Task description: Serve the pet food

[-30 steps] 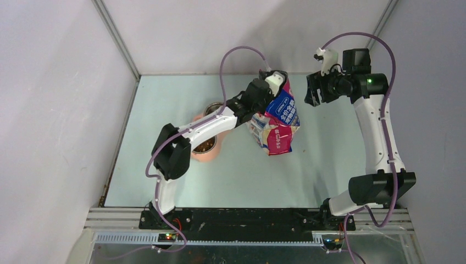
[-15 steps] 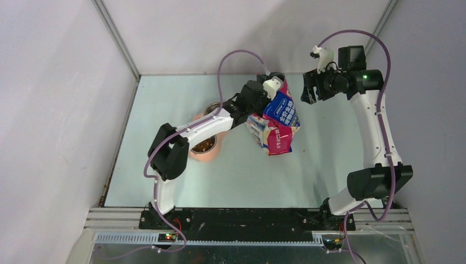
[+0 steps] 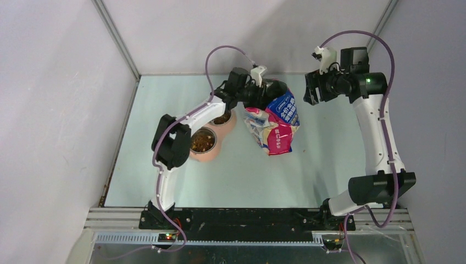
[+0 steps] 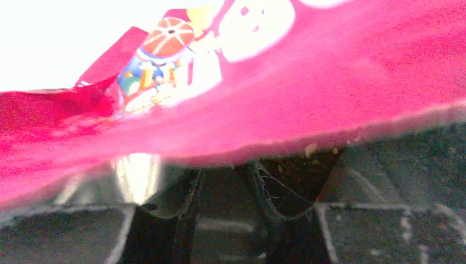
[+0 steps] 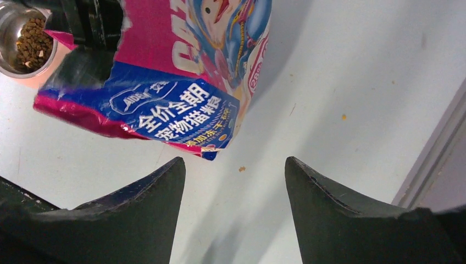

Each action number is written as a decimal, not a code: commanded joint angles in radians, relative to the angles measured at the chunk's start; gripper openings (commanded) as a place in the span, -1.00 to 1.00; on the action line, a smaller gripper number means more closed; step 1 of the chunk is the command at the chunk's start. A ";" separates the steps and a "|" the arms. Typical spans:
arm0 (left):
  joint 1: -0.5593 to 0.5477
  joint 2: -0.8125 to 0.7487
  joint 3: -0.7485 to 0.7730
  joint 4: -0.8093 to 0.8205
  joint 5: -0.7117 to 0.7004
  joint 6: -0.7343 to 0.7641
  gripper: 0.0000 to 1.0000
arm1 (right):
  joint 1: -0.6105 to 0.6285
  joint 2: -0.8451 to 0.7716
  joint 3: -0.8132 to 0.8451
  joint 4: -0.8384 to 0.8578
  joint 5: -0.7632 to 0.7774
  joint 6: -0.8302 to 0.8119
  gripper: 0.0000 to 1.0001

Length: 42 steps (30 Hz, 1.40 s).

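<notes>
Pale green tabletop (image 3: 329, 165), walled around: your left gripper (image 3: 272, 91) sits at the torn mouth of the cat food bag (image 3: 275, 129) near the far edge. Bag film hides its fingers, so you cannot tell its grip. Kibble (image 3: 202, 141) fills the steel bowls (image 5: 8, 22) of the pink feeder (image 3: 206, 155), left of the bag. Your right gripper (image 5: 233, 162) hovers spread and empty.
</notes>
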 commanded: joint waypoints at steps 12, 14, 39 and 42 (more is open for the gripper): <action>0.051 0.056 0.087 0.197 0.514 -0.515 -1.00 | -0.017 -0.043 -0.011 0.015 0.067 -0.021 0.40; 0.057 0.047 0.088 0.219 0.531 -0.541 -1.00 | -0.017 -0.039 -0.014 0.019 0.067 -0.021 0.40; 0.112 -0.038 0.035 0.232 0.491 -0.563 -1.00 | -0.002 0.014 0.015 0.036 0.076 -0.029 0.40; 0.114 -0.051 0.032 0.226 0.489 -0.552 -1.00 | 0.000 0.022 0.026 0.034 0.073 -0.028 0.40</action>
